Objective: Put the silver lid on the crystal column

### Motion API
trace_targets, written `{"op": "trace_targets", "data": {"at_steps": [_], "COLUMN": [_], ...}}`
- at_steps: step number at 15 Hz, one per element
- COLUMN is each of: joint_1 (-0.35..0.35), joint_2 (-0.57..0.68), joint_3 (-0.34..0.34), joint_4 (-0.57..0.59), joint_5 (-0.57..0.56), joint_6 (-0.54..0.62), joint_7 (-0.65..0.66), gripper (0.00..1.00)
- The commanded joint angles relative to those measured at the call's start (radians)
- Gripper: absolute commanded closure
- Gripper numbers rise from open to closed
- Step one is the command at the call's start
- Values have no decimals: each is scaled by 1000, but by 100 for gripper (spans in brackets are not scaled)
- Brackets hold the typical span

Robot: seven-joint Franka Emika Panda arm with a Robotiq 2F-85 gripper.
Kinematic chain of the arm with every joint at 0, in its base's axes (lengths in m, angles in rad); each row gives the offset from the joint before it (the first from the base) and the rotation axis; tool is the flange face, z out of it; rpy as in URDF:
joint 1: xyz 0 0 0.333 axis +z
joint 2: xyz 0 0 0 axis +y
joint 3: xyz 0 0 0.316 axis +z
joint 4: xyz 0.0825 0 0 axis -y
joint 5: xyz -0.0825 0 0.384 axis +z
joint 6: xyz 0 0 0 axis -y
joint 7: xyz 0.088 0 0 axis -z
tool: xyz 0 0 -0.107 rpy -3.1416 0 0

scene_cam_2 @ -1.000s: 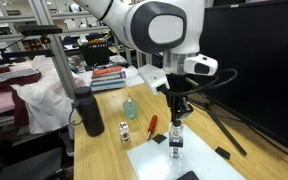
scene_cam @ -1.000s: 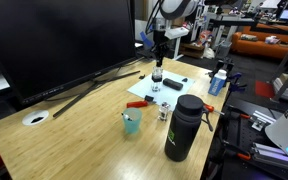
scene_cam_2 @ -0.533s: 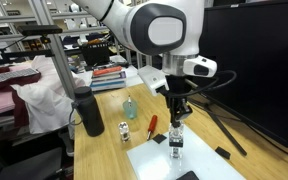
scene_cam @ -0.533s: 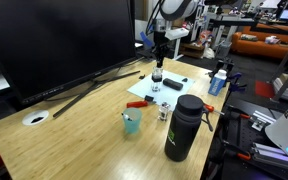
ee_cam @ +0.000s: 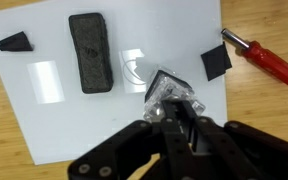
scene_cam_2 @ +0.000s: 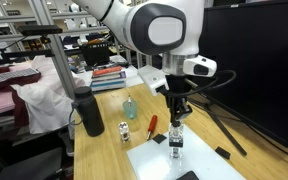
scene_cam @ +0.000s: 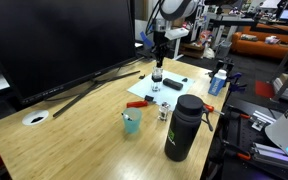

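End effector (scene_cam_2: 176,119) jaws pinched narrow directly above crystal column (scene_cam_2: 176,147) (whether anything is gripped, cannot tell), column upright on white sheet (ee_cam: 44,120), red screwdriver (ee_cam: 266,58) beside sheet on table (scene_cam: 74,135)

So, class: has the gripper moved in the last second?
No. In both exterior views the gripper stays at the same spot above the white sheet, no nearer the black bottle.
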Motion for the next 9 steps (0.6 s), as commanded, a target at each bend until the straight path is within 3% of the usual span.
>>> {"op": "trace_targets", "data": {"at_steps": [1,9], "joint_1": [3,6], "joint_2": [-7,2], "joint_3": [3,-1], "joint_4": [6,14], "joint_5": [-3,-13], "joint_6": [-1,-3], "joint_7": [20,31], "gripper": [97,97]}}
